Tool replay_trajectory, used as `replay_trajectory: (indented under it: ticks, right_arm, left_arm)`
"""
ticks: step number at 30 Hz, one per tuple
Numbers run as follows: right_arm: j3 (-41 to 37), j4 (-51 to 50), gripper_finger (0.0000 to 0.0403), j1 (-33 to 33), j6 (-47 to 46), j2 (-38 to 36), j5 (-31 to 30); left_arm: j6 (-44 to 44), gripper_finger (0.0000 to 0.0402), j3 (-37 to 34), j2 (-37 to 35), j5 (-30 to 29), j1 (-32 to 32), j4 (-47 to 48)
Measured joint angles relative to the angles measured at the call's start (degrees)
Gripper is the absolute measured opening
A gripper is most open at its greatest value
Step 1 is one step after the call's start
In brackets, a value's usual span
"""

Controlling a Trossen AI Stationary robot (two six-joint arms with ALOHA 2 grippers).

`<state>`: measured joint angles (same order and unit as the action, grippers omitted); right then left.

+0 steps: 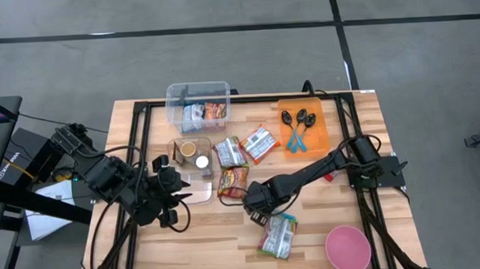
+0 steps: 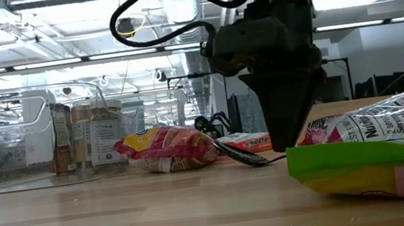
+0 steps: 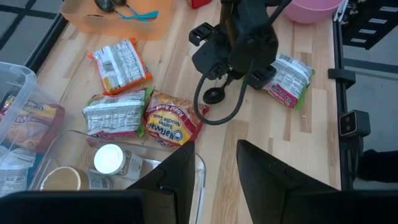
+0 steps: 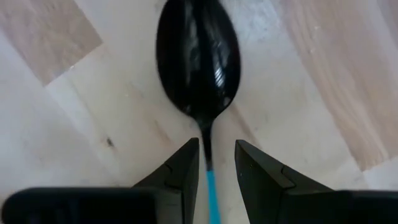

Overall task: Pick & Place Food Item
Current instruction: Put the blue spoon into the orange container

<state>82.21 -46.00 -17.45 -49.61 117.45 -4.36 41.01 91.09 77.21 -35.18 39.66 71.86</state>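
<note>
A black spoon [image 4: 198, 56] with a blue handle lies flat on the wooden table, also seen under the right arm as a dark spoon bowl [image 3: 212, 95]. My right gripper [image 4: 216, 149] points straight down over it at mid-table [image 1: 259, 200]. Its fingers are open and stand on either side of the handle without visibly touching it. Food packets lie around: a red-yellow noodle packet [image 1: 233, 180], a silver-green packet [image 1: 228, 151], an orange packet [image 1: 260, 143] and a green-edged packet [image 1: 278, 234]. My left gripper [image 3: 216, 152] hovers open and empty above the table's left part [image 1: 171, 196].
A clear bin [image 1: 198, 105] with packets stands at the far edge. A clear tray [image 1: 185, 171] with two jars sits beside my left gripper. An orange tray [image 1: 319, 115] with spoons is far right, and a pink bowl [image 1: 347, 248] near right. Bare wood lies near left.
</note>
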Motion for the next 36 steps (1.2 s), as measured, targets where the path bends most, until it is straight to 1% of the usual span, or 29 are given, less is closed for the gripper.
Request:
replay_trajectory:
  ticks: [4, 9, 14, 27, 30, 34, 36]
  right_arm:
    - [0.0, 0.1, 0.0098, 0.6, 0.7, 0.3, 0.0]
    - [0.2, 1.1, 0.0098, 0.7, 0.7, 2.3, 3.0]
    - [0.2, 1.1, 0.0098, -0.3, 0.2, 2.3, 1.4]
    - [0.2, 0.1, 0.0096, -0.6, -0.6, 2.5, 1.5]
    - [0.1, -0.1, 0.0078, -0.8, -1.4, 2.5, 1.3]
    - [0.1, -0.5, 0.0021, -0.8, -1.4, 2.5, 1.3]
    - [0.1, -0.5, 0.0010, -0.8, -1.5, 2.5, 1.3]
  left_arm:
    - [0.0, 0.0112, 0.0, 0.0, 0.0, 0.0, 0.0]
    - [0.0, 0.0112, 0.0, 0.0, 0.0, 0.0, -0.3]
    - [0.0, 0.0112, 0.0, 0.0, 0.0, 0.0, -1.0]
    - [0.0, 0.0112, 0.0, 0.0, 0.0, 0.0, -1.8]
    - [0.0, 0.0112, 0.0, 0.0, 0.0, 0.0, -2.6]
    - [0.0, 0.0112, 0.0, 0.0, 0.0, 0.0, -2.6]
    - [0.0, 0.0112, 0.0, 0.0, 0.0, 0.0, -2.6]
